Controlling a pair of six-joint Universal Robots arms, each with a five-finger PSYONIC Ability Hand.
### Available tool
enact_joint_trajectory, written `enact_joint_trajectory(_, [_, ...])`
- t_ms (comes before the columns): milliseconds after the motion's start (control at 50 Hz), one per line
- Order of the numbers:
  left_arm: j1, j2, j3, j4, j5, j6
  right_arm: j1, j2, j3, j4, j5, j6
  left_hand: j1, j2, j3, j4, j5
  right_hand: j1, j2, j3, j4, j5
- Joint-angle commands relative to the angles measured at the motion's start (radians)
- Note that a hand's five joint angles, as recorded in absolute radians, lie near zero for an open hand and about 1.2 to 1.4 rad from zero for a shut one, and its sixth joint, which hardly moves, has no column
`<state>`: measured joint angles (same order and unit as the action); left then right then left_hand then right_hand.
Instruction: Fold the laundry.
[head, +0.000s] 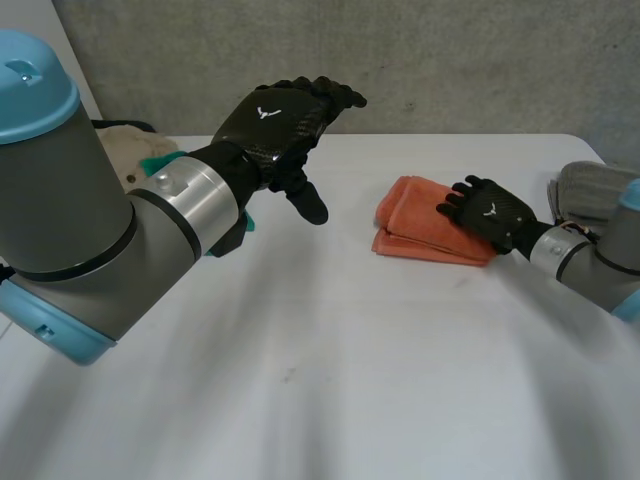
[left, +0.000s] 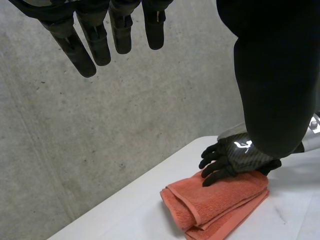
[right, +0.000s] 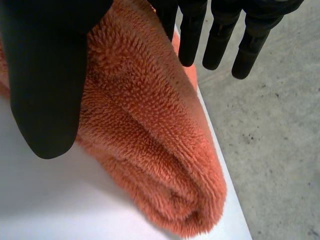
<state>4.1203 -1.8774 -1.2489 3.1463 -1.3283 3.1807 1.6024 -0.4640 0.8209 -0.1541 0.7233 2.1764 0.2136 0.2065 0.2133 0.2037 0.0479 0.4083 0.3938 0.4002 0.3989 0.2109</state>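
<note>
Orange towel (head: 412, 218) apparently under right robot hand (head: 492, 212)

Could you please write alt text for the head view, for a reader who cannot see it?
The right robot hand rests open on a folded orange towel near the far edge of the white table. The left robot hand hovers open above the table, holding nothing.

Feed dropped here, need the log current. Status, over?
Left hand open, raised off the table. Right hand open, flat on folded orange towel. Grey cloth lies beside right arm, clear of towel.
</note>
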Motion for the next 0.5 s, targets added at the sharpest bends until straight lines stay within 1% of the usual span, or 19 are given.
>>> enact_joint_trajectory(20, [0.006, 0.004, -0.006, 0.000, 0.001, 0.002, 0.050, 0.008, -0.011, -0.039, 0.022, 0.072, -0.039, -0.032, -0.039, -0.029, -0.048, 0.083, 0.098, 0.091, 0.093, 0.106])
enact_joint_trajectory(100, [0.014, 0.004, -0.012, 0.000, 0.001, -0.001, 0.059, 0.033, -0.025, -0.084, 0.037, 0.118, -0.039, -0.032, -0.039, -0.029, -0.048, 0.086, 0.101, 0.094, 0.096, 0.109])
enact_joint_trajectory(140, [0.017, 0.004, -0.017, 0.001, 0.001, -0.001, 0.060, 0.041, -0.028, -0.096, 0.044, 0.126, -0.039, -0.032, -0.039, -0.029, -0.048, 0.130, 0.144, 0.138, 0.139, 0.153])
enact_joint_trajectory(200, [0.020, 0.009, -0.024, 0.001, 0.001, -0.002, 0.067, 0.047, -0.034, -0.117, 0.061, 0.138, -0.039, -0.032, -0.039, -0.029, -0.048, 0.513, 0.528, 0.522, 0.523, 0.536])
enact_joint_trajectory(240, [0.020, 0.011, -0.029, 0.001, 0.004, -0.001, 0.068, 0.047, -0.054, -0.116, 0.089, 0.166, -0.039, -0.032, -0.039, -0.029, -0.048, 0.985, 1.000, 0.994, 0.995, 1.008])
enact_joint_trajectory(300, [0.021, 0.011, -0.029, 0.003, 0.009, -0.002, 0.070, 0.042, -0.080, -0.116, 0.152, 0.226, -0.039, -0.032, -0.039, -0.029, -0.048, 0.988, 1.002, 0.996, 0.997, 1.011])
enact_joint_trajectory(320, [0.021, 0.012, -0.026, 0.003, 0.014, -0.001, 0.065, 0.032, -0.100, -0.114, 0.207, 0.290, -0.039, -0.032, -0.039, -0.029, -0.048, 0.988, 1.002, 0.996, 0.997, 1.011])
enact_joint_trajectory(380, [0.023, 0.012, -0.023, 0.001, 0.017, -0.002, 0.065, 0.010, -0.126, -0.125, 0.283, 0.408, -0.039, -0.032, -0.039, -0.029, -0.048, 0.988, 1.002, 0.996, 0.997, 1.011])
enact_joint_trajectory(400, [0.028, 0.015, -0.020, 0.003, 0.017, -0.002, 0.062, -0.010, -0.144, -0.145, 0.327, 0.481, -0.039, -0.032, -0.039, -0.029, -0.048, 0.988, 1.002, 0.996, 0.997, 1.011])
enact_joint_trajectory(460, [0.032, 0.024, -0.015, 0.003, 0.018, -0.002, 0.048, -0.044, -0.161, -0.194, 0.392, 0.568, -0.039, -0.032, -0.039, -0.029, -0.048, 0.988, 1.002, 0.996, 0.997, 1.011])
enact_joint_trajectory(500, [0.037, 0.034, -0.010, 0.003, 0.020, -0.002, 0.033, -0.076, -0.178, -0.248, 0.473, 0.609, -0.039, -0.032, -0.039, -0.029, -0.048, 0.988, 1.002, 0.996, 0.997, 1.011])
